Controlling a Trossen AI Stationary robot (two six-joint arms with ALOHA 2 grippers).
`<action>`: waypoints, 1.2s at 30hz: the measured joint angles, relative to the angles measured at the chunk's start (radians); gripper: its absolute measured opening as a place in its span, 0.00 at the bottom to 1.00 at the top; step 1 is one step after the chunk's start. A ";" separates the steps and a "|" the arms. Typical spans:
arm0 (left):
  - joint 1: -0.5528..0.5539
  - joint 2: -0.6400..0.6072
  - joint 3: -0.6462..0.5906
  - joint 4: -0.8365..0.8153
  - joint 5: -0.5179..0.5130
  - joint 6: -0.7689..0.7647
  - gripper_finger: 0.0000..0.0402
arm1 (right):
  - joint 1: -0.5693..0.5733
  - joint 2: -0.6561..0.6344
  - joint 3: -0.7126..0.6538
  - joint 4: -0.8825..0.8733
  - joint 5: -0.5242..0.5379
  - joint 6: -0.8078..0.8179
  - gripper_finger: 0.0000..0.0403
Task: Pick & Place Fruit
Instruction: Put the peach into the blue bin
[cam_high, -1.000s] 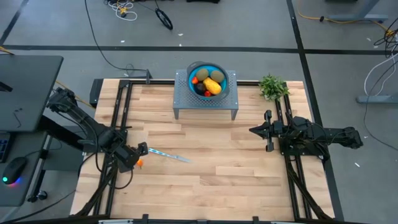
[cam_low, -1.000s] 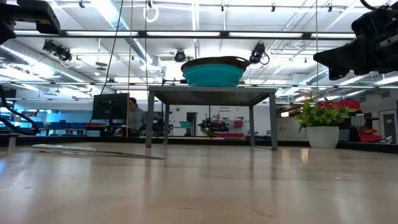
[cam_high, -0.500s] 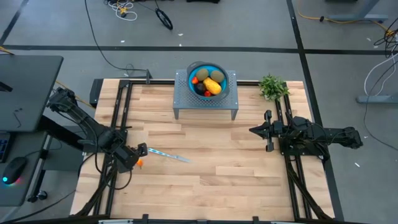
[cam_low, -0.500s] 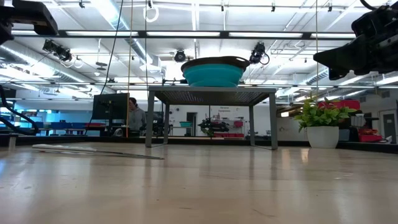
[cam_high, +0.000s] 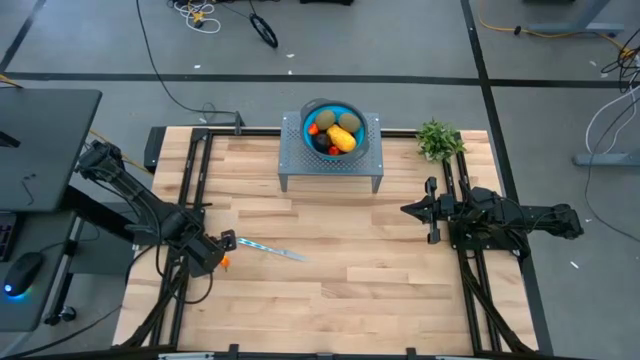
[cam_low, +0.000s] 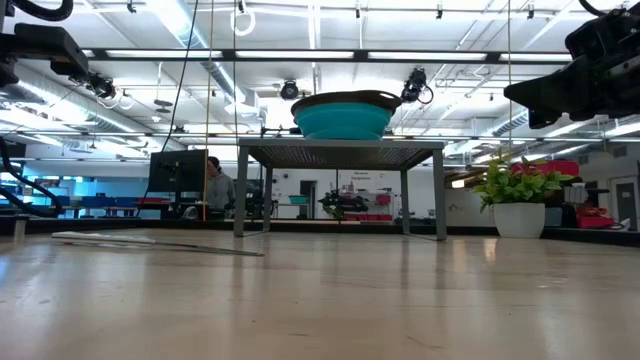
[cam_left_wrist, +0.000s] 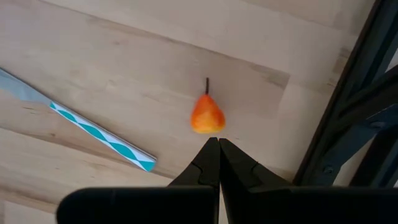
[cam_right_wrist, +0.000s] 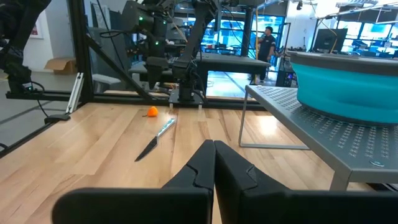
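Only the left arm has shifted since a second ago, sitting a little lower in the low view. One small orange fruit (cam_left_wrist: 207, 116) lies on the table (cam_high: 340, 270) beside the knife (cam_high: 268, 250), the rest in the teal bowl (cam_high: 322, 108) on the stand (cam_high: 295, 150). The left gripper (cam_left_wrist: 219, 147) hovers over that fruit, fingers together and empty; the right gripper (cam_right_wrist: 214, 147), likewise closed on nothing, waits above the table's right side.

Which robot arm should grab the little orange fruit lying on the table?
The left. Its shut pincer hovers right over the orange fruit, while the right pincer waits far across the table.
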 joint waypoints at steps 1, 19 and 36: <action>0.000 0.000 0.000 0.001 -0.001 0.000 0.00 | 0.000 0.000 0.000 0.000 0.000 0.000 0.02; 0.000 0.000 0.000 0.002 -0.003 0.025 0.01 | 0.000 0.000 0.000 0.000 0.000 0.000 0.02; 0.000 0.000 0.000 -0.002 0.023 0.042 0.38 | 0.000 0.000 0.000 0.000 0.000 0.000 0.02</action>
